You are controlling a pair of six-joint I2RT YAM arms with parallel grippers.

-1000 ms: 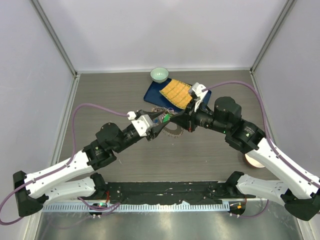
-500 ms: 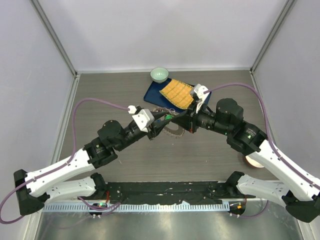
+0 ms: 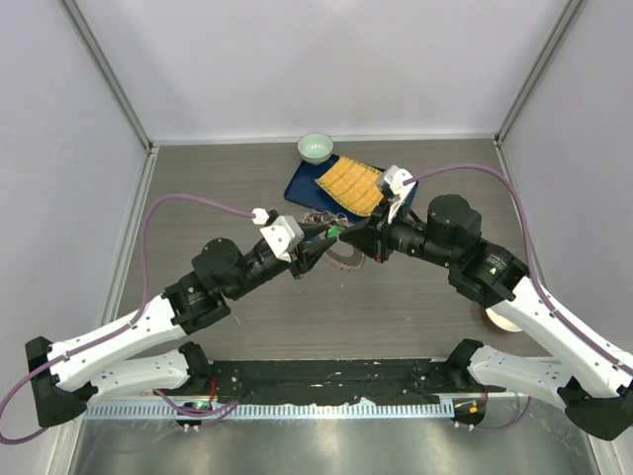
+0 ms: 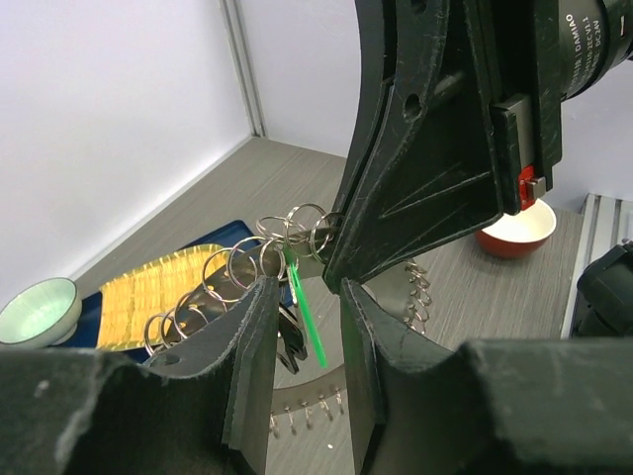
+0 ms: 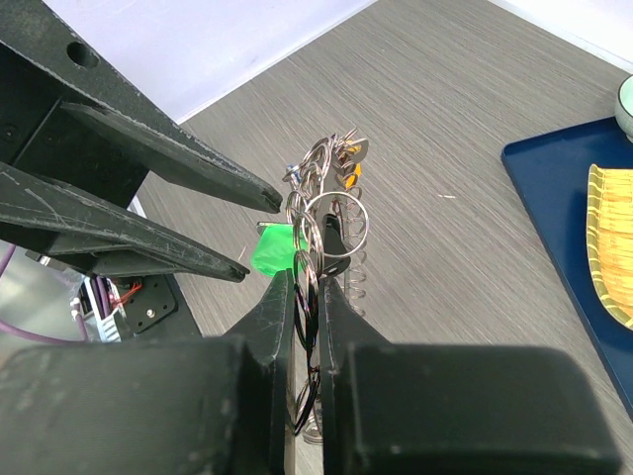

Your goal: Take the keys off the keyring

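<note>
- Green-headed key — edge-on between the left gripper fingers, which stand slightly apart either side of it, not visibly pinching; its long axis slants downward
- Keyring, held up over the middle of the table, lies straight ahead of the left arm
- Right gripper — pressed together on the keyring, anchoring it

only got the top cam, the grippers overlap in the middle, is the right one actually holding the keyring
Observer: Yes. The right wrist view shows the right gripper shut on the keyring, which is pinched tight between its fingers.
Operator: and the left, has it got the green key
Observer: Not gripped yet. In the left wrist view the green key hangs inside the open left gripper, with a gap on either side.
</note>
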